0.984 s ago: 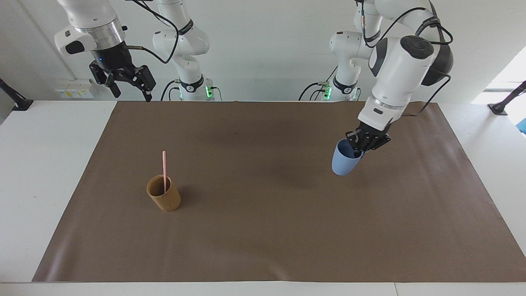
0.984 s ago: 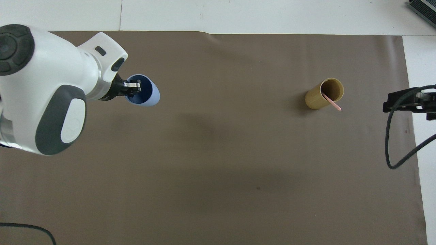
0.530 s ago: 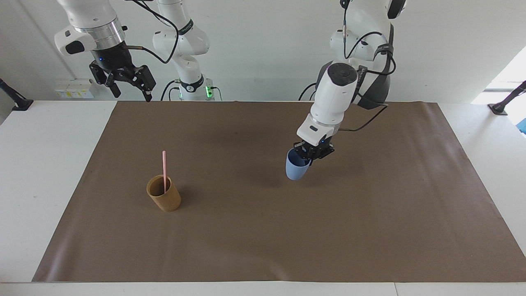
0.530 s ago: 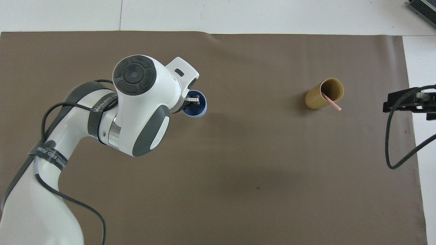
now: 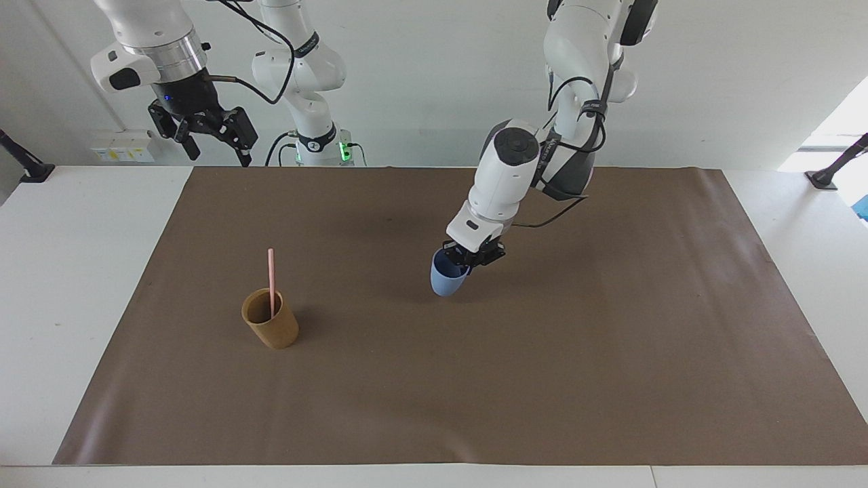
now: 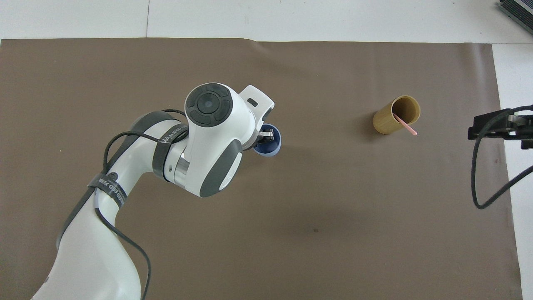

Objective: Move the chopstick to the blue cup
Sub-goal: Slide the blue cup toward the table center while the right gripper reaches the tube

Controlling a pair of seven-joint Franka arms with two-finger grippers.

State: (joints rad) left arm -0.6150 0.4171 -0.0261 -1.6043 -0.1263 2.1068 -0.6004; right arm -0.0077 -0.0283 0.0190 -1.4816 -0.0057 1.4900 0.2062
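My left gripper is shut on the rim of the light-blue cup, one finger inside it, and holds it slightly tilted low over the middle of the brown mat; I cannot tell whether it touches the mat. It also shows in the overhead view beside the left gripper. The pale pink chopstick stands in the tan-brown cup toward the right arm's end and leans on its rim in the overhead view. My right gripper waits open and empty, high over the mat's edge at the right arm's end.
A brown mat covers most of the white table. The tan-brown cup also shows in the overhead view. A black cable hangs from the right arm.
My left gripper has carried the blue cup from the left arm's end toward the middle of the mat and the tan-brown cup. The right arm has not moved.
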